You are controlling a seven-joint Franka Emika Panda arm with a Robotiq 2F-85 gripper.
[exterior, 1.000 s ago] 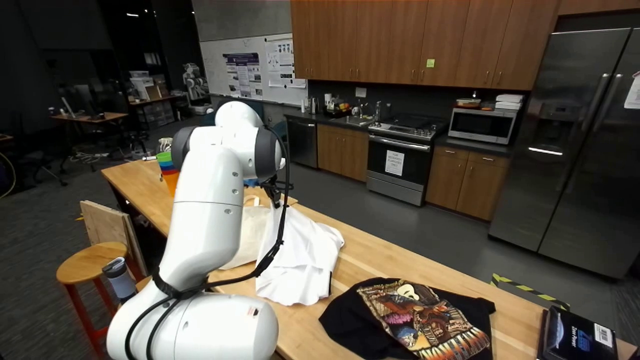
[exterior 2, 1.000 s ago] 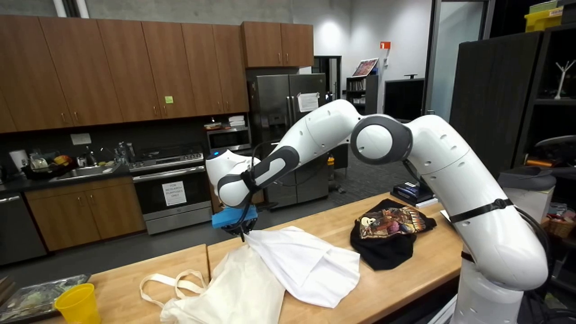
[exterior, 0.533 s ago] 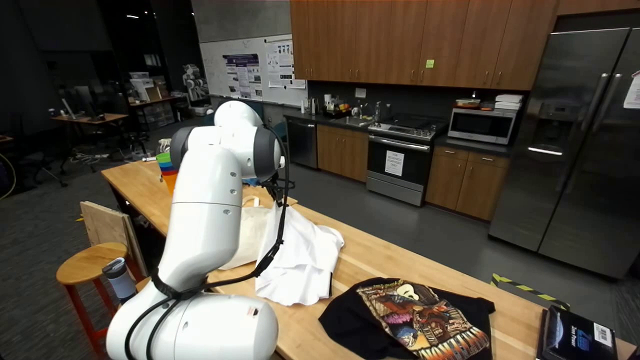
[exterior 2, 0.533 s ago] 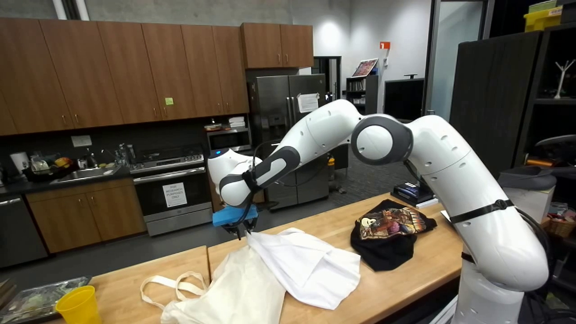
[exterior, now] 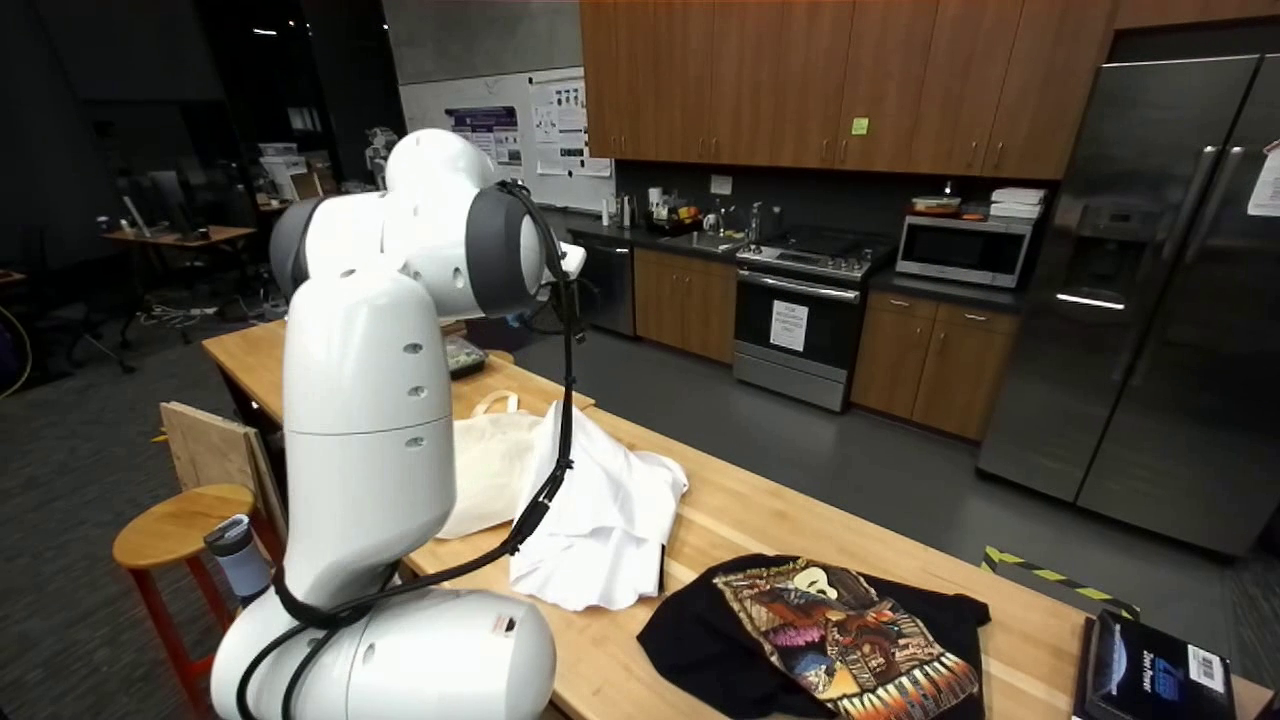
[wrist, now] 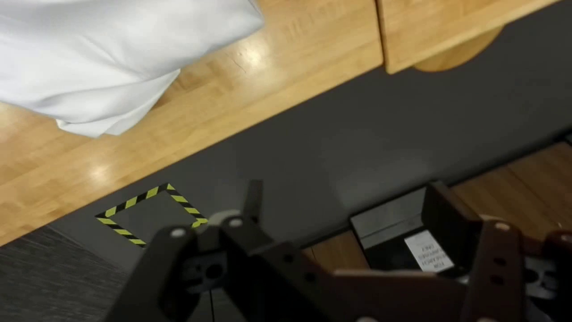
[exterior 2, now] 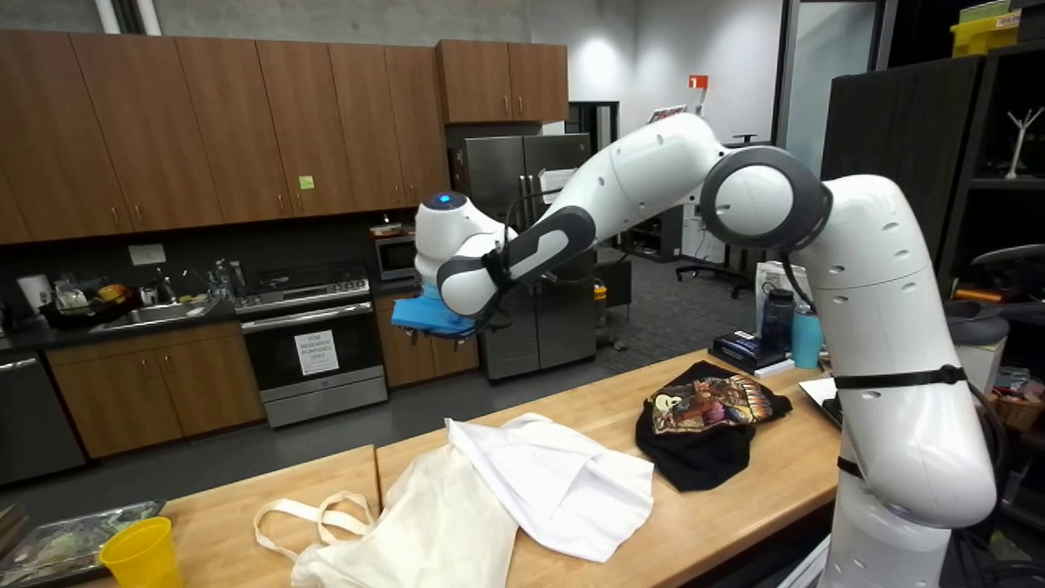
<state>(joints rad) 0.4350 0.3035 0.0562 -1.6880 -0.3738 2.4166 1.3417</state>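
In the wrist view my gripper (wrist: 351,201) stands open, its two dark fingers wide apart with nothing between them. It hangs in the air above the far edge of the table, apart from everything. The nearest thing is a white cloth (exterior 2: 563,490), which lies crumpled on the wooden table, partly over a cream tote bag (exterior 2: 441,514) with two loops. That cloth (wrist: 111,58) fills the upper left of the wrist view. To one side lies a black garment (exterior: 850,640) with a colourful print. In both exterior views the fingers are mostly hidden by the wrist parts.
A yellow cup (exterior 2: 140,555) and a covered tray (exterior 2: 77,539) stand on the table's other section. A dark box (exterior: 1160,670) lies at the table end. A stool (exterior: 185,525) stands beside the table. A stove (exterior 2: 314,351) and fridge (exterior: 1130,300) line the wall.
Earlier the gripper was down at the white cloth's corner. Its jaws have spread, the cloth is free, and the arm has risen and drawn back toward its base. The cloth stays about where it was.
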